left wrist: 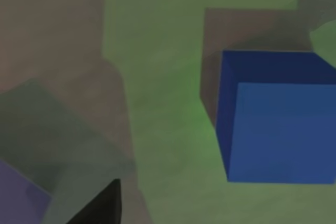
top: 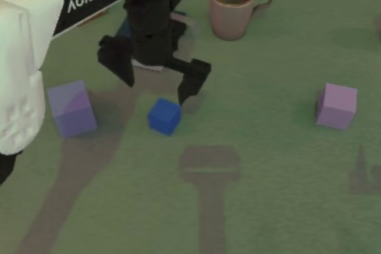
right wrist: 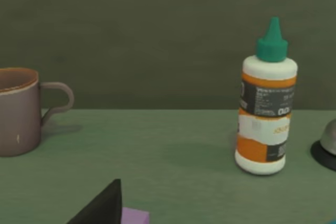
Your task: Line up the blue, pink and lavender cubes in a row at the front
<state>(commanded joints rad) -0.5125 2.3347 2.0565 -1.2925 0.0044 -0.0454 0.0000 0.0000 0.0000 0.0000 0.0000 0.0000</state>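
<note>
Green matte surface (top: 280,165) carries three plain cubes, all resting apart from one another. Nearest the front sits the small deep-blue cube (top: 164,116), just beside the tip of one black finger of the left gripper (top: 156,81), whose jaws stand wide apart and hold nothing. At the left lies the large pale lavender cube (top: 72,108); well to the right lies the pinkish-mauve cube (top: 337,106). Farther back stands a brownish ceramic mug (top: 233,5). In the right wrist view an orange-and-white squeeze bottle (right wrist: 266,113) stands upright; I cannot tell how the right arm's jaws stand
</note>
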